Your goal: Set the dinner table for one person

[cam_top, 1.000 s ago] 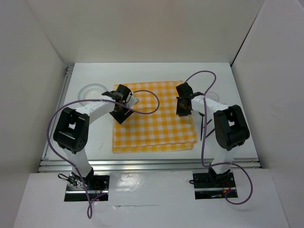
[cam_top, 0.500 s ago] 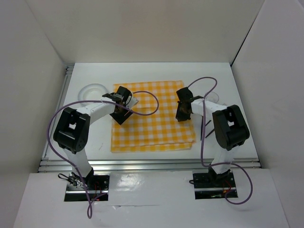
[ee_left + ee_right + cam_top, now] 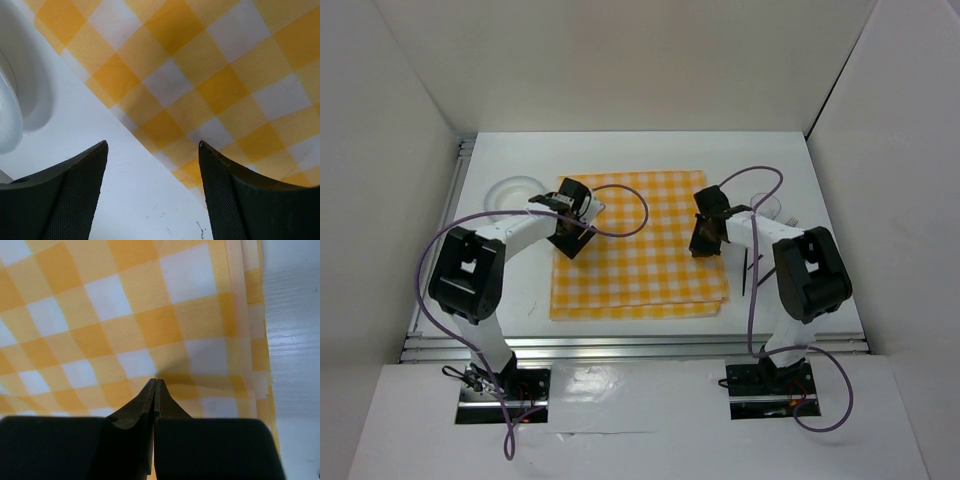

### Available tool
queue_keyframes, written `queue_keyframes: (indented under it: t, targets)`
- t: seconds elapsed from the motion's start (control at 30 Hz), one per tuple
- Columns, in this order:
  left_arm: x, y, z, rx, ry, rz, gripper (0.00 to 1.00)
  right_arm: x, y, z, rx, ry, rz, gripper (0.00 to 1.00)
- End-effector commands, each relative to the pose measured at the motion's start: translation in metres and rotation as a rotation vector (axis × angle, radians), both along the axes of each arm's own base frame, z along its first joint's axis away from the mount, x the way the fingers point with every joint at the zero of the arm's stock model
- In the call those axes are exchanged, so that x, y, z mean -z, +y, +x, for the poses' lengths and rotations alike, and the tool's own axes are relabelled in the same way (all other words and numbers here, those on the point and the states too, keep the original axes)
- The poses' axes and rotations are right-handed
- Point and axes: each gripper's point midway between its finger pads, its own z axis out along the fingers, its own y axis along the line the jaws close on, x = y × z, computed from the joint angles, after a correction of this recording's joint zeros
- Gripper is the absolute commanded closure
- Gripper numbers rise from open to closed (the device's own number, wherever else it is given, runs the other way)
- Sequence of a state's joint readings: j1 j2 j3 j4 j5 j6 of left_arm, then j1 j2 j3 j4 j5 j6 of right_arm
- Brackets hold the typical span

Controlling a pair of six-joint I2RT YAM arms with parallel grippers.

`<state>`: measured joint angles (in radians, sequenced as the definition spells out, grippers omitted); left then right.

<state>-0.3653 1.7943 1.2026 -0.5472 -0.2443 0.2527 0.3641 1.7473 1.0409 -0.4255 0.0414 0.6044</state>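
Left gripper (image 3: 152,149) is open over the checked cloth (image 3: 210,70) at its left hem, right gripper (image 3: 155,384) closed, tips on its right side; I judge the cloth light, limp, slippery on the rigid dinner table (image 3: 820,170) beneath, so I'd pinch a corner

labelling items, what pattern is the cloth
The cloth is yellow-and-white checked; right wrist view shows it best.
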Motion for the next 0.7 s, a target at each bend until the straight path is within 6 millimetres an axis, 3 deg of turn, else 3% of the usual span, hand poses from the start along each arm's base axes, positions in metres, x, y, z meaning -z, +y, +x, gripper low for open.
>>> queue_keyframes:
  t: [0.0,0.03,0.1,0.13,0.17,0.2,0.23,0.27,0.3,0.33,0.4,0.43,0.5,0.53,0.67]
  targets:
    - [-0.05,-0.012,0.018,-0.05,-0.135,-0.15,0.21,-0.041,0.013,0.016,0.005,-0.118,0.063,0.97]
    - [-0.066,-0.009,0.024,-0.076,-0.172,-0.201,0.19,-0.055,0.015,0.019,-0.006,-0.159,0.064,0.92]
    - [-0.12,-0.013,0.035,-0.095,-0.293,-0.358,0.15,-0.075,0.016,0.027,-0.01,-0.214,0.072,0.66]
    - [-0.138,0.005,0.044,-0.203,-0.351,-0.423,0.13,-0.087,0.021,0.025,-0.034,-0.244,0.078,0.49]
    - [-0.154,0.017,0.05,-0.262,-0.403,-0.464,0.1,-0.098,0.023,0.029,-0.034,-0.276,0.091,0.41]
    - [-0.174,0.029,0.053,-0.316,-0.461,-0.51,0.06,-0.106,0.03,0.029,-0.061,-0.301,0.108,0.34]
    - [-0.188,0.063,0.063,-0.455,-0.529,-0.564,0.06,-0.116,0.03,0.028,-0.061,-0.327,0.118,0.31]
    - [-0.191,0.076,0.066,-0.507,-0.538,-0.616,0.04,-0.124,0.04,0.027,-0.087,-0.35,0.156,0.3]
    - [-0.19,0.092,0.068,-0.565,-0.54,-0.654,0.04,-0.128,0.042,0.026,-0.105,-0.368,0.172,0.24]
    - [-0.191,0.128,0.071,-0.676,-0.564,-0.699,0.05,-0.137,0.045,0.025,-0.117,-0.392,0.198,0.22]
    - [-0.185,0.141,0.073,-0.685,-0.518,-0.788,0.07,-0.138,0.055,0.021,-0.166,-0.407,0.25,0.2]
    - [-0.169,0.163,0.077,-0.747,-0.489,-0.803,0.1,-0.144,0.058,0.021,-0.186,-0.424,0.265,0.2]
    - [-0.16,0.173,0.082,-0.774,-0.447,-0.843,0.14,-0.138,0.065,0.017,-0.208,-0.408,0.28,0.2]
    - [-0.14,0.185,0.083,-0.817,-0.412,-0.838,0.15,-0.138,0.065,0.017,-0.208,-0.408,0.28,0.2]
    - [-0.114,0.204,0.091,-0.848,-0.39,-0.837,0.14,-0.13,0.074,0.011,-0.235,-0.38,0.283,0.2]
